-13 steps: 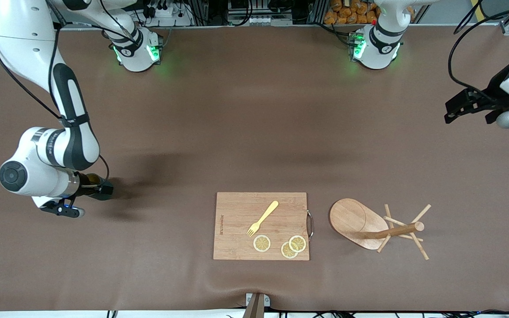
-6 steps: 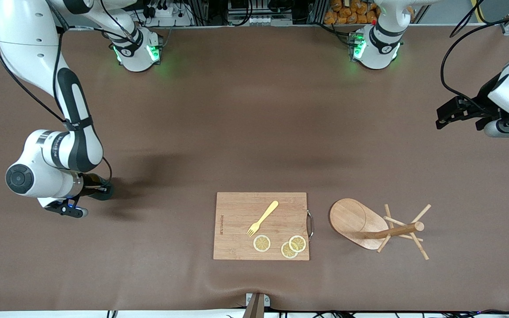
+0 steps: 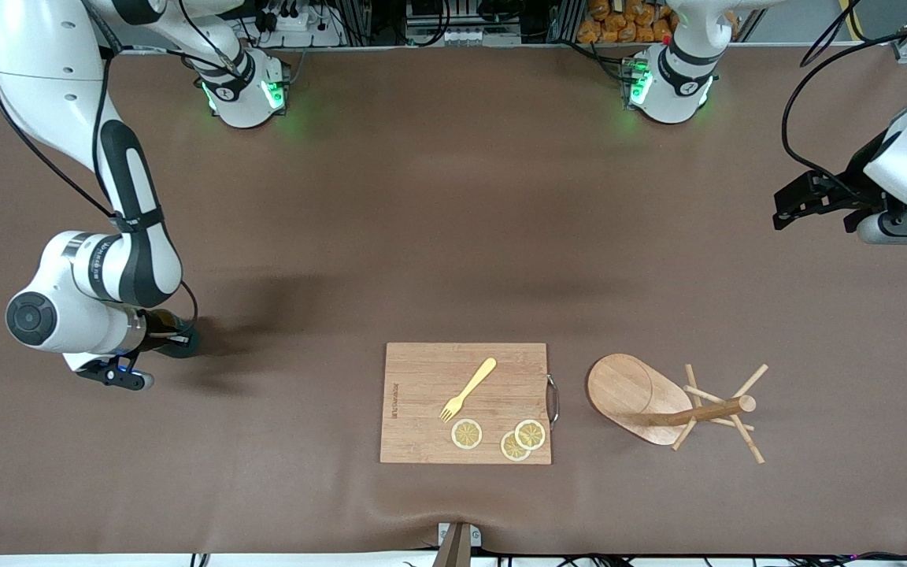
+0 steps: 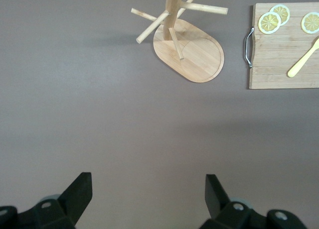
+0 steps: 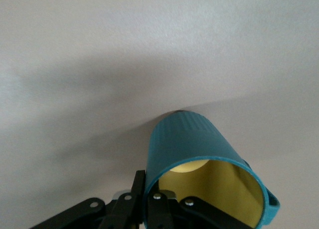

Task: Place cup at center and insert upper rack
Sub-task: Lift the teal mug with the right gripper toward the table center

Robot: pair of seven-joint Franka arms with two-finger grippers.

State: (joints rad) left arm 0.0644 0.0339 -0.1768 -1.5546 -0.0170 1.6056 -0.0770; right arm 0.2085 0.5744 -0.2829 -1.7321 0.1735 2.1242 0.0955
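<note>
The cup [image 5: 199, 154] is dark teal and ribbed, with a yellowish inside. My right gripper [image 5: 149, 191] is shut on its rim, one finger inside and one outside. In the front view the cup [image 3: 186, 341] is a dark shape low over the table at the right arm's end, with my right gripper [image 3: 172, 339] beside it. The upper rack [image 3: 633, 391] stands upright beside the cutting board, toward the left arm's end, and also shows in the left wrist view [image 4: 192, 55]. My left gripper [image 3: 788, 211] is open and empty, up over bare table [image 4: 148, 191].
A rectangular wooden cutting board [image 3: 422, 378] with a metal handle lies near the front camera's edge. It holds a yellow fork [image 3: 469, 388] and three lemon slices [image 3: 467, 434]. Both arm bases stand along the table's edge away from the camera.
My left gripper has moved a little inward over the table, toward the right arm's end. My right arm has shifted slightly and its gripper has closed on the cup.
</note>
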